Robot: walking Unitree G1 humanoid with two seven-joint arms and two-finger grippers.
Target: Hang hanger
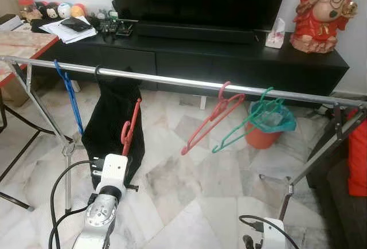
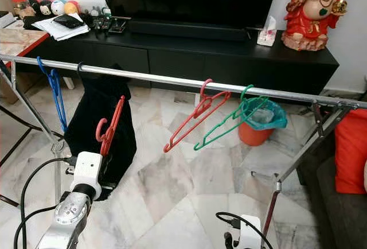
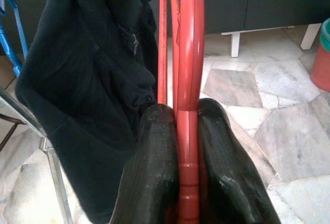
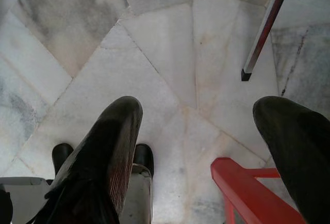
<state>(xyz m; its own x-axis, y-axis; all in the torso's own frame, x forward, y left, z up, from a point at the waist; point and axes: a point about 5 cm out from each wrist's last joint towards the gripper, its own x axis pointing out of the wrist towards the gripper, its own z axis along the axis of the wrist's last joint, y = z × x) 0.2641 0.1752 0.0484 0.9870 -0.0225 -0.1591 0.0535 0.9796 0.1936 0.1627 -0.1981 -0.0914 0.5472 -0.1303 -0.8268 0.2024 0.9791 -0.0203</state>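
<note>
Lower left, the left gripper clamps a red hanger below the rail, against a hanging black jacket. Right gripper, fingers spread, hangs over floor tiles. Pink hanger and green hanger hang mid-rail, blue hanger upper left.

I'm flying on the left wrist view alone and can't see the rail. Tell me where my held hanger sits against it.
Observer: The red hanger in the left gripper is below the rail, in front of the black garment; its hook is not over the rail.
Operator: Name what hangs to the right of the garment.
Observer: A second red hanger, then a green hanger, both hooked on.
Operator: Report the right gripper.
Observer: The right gripper is open, low over the marble floor.
</note>
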